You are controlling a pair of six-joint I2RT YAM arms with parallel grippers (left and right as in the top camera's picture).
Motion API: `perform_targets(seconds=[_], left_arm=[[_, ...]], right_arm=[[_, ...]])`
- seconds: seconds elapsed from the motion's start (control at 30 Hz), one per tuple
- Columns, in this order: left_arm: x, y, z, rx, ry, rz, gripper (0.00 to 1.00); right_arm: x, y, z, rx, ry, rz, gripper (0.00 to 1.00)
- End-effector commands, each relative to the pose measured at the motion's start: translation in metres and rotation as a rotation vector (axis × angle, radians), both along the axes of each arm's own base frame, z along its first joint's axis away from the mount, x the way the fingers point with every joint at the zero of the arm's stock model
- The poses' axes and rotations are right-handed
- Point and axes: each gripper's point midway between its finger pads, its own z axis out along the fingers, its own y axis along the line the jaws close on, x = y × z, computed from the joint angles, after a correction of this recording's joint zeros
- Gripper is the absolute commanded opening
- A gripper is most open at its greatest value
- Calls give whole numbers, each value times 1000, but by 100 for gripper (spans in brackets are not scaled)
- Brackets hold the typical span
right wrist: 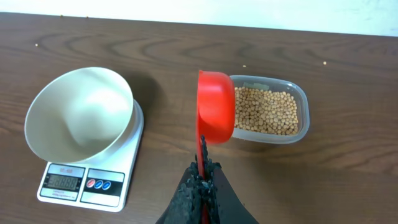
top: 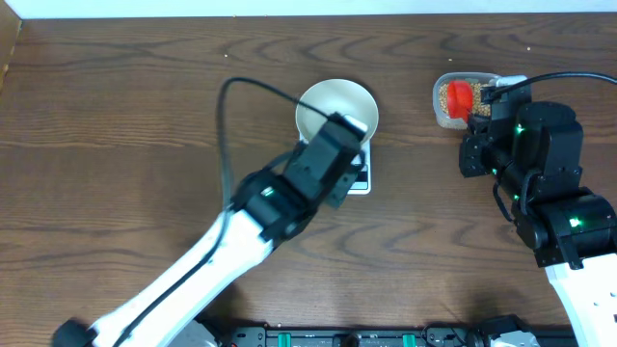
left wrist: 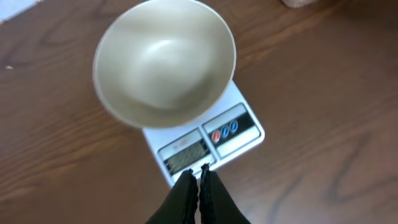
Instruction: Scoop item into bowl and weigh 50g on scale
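Beans [right wrist: 267, 111] fill the clear tub [right wrist: 303, 102] on the table [right wrist: 348, 180], just beside the red scoop [right wrist: 216, 107], whose handle the right end effector [right wrist: 203, 175] clamps. Well apart, the bowl [right wrist: 68, 118] sits empty on the scale [right wrist: 93, 184]. Pinched closed and empty, the left end effector [left wrist: 199, 182] hangs well above the scale, not touching it.

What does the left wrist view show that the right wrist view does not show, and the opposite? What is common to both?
Only the left wrist view: the left end effector, shut and holding nothing, well above the scale.
Only the right wrist view: the right end effector shut on the handle of a red scoop, by the clear tub of beans.
Both: the empty bowl standing on the scale, on the brown wooden table.
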Motion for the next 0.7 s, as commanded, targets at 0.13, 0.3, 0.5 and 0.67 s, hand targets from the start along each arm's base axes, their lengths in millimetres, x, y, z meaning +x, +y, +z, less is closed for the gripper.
perform_targets(seconds=[0.13, 0.3, 0.5, 0.67], left_arm=[[-25, 44, 34, 15, 0, -11, 7], [-40, 67, 26, 0, 158, 11, 7], [-38, 75, 24, -31, 195, 42, 7], [-34, 73, 27, -42, 177, 41, 38]], right_arm=[[-2, 0, 2, -7, 5, 16, 1], [-4, 6, 2, 14, 13, 47, 1], [-6, 5, -2, 11, 32, 46, 1], [-12, 4, -9, 4, 67, 46, 1]])
